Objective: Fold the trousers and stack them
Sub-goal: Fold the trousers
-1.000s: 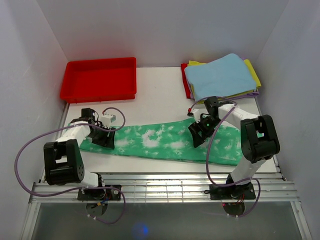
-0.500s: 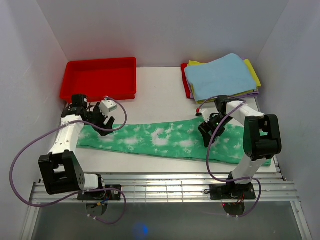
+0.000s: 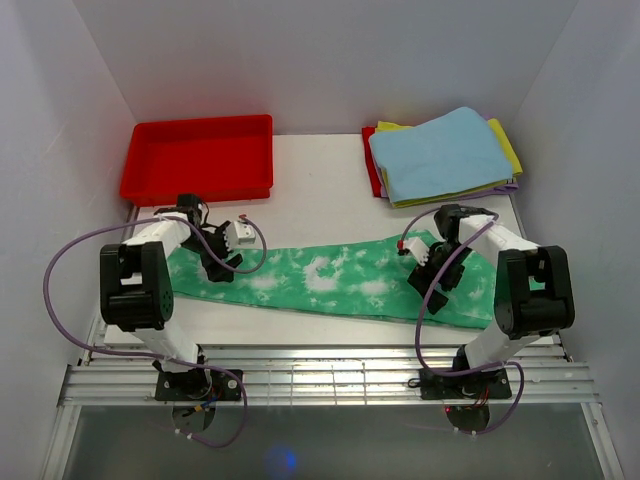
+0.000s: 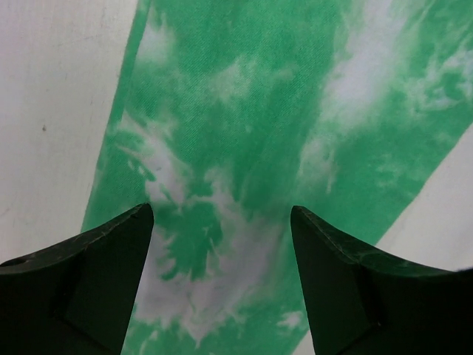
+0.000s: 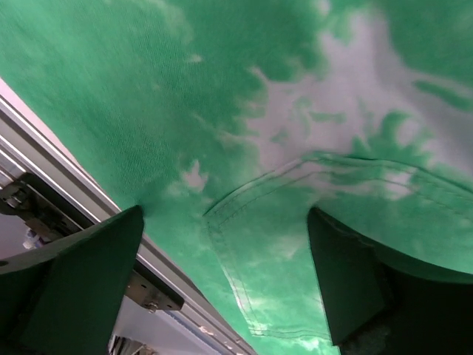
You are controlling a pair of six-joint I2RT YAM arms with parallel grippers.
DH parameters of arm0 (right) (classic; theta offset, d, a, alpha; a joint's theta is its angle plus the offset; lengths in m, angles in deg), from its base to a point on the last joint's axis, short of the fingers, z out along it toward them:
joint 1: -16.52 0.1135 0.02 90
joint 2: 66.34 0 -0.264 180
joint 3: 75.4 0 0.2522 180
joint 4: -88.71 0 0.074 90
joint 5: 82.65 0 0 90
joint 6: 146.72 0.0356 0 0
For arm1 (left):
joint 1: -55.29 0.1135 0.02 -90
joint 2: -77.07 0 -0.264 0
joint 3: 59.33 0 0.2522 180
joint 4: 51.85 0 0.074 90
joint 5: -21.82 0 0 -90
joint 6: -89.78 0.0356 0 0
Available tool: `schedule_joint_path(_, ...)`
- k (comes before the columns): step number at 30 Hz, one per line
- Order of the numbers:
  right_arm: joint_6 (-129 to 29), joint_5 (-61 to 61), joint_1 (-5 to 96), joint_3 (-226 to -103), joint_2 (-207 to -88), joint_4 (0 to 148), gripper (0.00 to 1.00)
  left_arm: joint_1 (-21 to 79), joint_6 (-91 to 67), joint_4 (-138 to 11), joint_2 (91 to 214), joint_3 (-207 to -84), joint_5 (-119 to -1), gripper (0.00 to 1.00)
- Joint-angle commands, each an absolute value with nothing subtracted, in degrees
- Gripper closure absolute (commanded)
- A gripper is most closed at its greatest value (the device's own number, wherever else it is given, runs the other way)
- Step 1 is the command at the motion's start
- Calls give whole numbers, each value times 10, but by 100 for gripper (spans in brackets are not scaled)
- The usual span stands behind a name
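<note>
1. White desk (image 3: 320, 205), along near edge: trousers (image 3: 330, 280) lie flat as one long strip, lengthwise fold apparently done
2. Left gripper (image 3: 218, 264) and right gripper (image 3: 438, 272) over its two ends, jaws wide, gripping nothing
3. Cross-folds and stacking not yet done; red tray (image 3: 198, 158) at far left corner

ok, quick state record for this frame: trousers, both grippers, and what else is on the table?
trousers: green tie-dye fabric trousers, one long flat strip across the near part of the white table
left gripper: open, over the strip's left end, nothing held
right gripper: open, over the strip's right end above a stitched pocket, nothing held
tray: red plastic tray, far left of the table
stack: light blue cloth on top, yellow cloth under it, far right
</note>
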State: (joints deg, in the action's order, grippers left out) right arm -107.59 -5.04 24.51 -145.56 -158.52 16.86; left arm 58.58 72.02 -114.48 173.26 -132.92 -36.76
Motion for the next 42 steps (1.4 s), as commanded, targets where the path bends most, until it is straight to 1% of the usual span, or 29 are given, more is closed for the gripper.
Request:
schedule_joint_path(1, -1098, -13, 243, -1416, -1568, 175, 8, 574, 758, -1083, 1739, -1300, -400, 13)
schedule_joint_path(2, -1101, 3, 242, -1407, -1561, 181, 10, 573, 760, -1074, 1742, -1283, -407, 13)
schedule_joint_path(6, -1104, 23, 242, -1377, -1553, 208, 10, 571, 773, -1044, 1755, -1249, -454, 12)
schedule_joint_path(10, -1095, 37, 241, -1358, -1575, 248, 10, 572, 767, -983, 1750, -1211, -491, 11)
schedule_joint_path(12, -1089, 39, 241, -1358, -1596, 262, 10, 572, 753, -965, 1745, -1200, -506, 8)
schedule_joint_path(16, -1073, 46, 242, -1382, -1632, 290, 10, 573, 720, -958, 1747, -1213, -516, 6)
schedule_joint_path(19, -1059, 46, 246, -1413, -1661, 303, 10, 578, 704, -961, 1736, -1216, -504, 2)
schedule_joint_path(21, -1045, 45, 256, -1439, -1678, 305, 10, 578, 686, -962, 1727, -1227, -496, 2)
schedule_joint_path(25, -1022, 6, 267, -1490, -1662, 275, 10, 595, 574, -1003, 1694, -1300, -452, 2)
schedule_joint_path(26, -1016, -6, 268, -1501, -1646, 263, 10, 612, 550, -1009, 1671, -1337, -422, 2)
schedule_joint_path(27, -1011, -27, 268, -1513, -1637, 249, 10, 620, 517, -1010, 1659, -1354, -416, 2)
schedule_joint_path(28, -1003, -37, 268, -1530, -1615, 228, 10, 630, 444, -1009, 1648, -1370, -418, 2)
schedule_joint_path(31, -995, -60, 268, -1544, -1579, 202, 10, 676, 366, -1059, 1639, -1426, -450, 2)
schedule_joint_path(32, -990, -62, 267, -1543, -1558, 190, 10, 712, 342, -1080, 1643, -1436, -456, 2)
schedule_joint_path(34, -987, -58, 265, -1536, -1531, 183, 10, 757, 324, -1111, 1658, -1442, -445, 2)
schedule_joint_path(35, -987, -57, 262, -1527, -1524, 176, 10, 804, 317, -1118, 1665, -1438, -445, 2)
schedule_joint_path(37, -987, -55, 255, -1520, -1513, 169, 10, 850, 317, -1129, 1688, -1428, -428, 5)
schedule_joint_path(38, -988, -56, 244, -1518, -1508, 163, 10, 894, 316, -1131, 1697, -1425, -421, 7)
schedule_joint_path(42, -996, -70, 200, -1521, -1504, 136, 10, 976, 308, -1147, 1755, -1437, -377, 13)
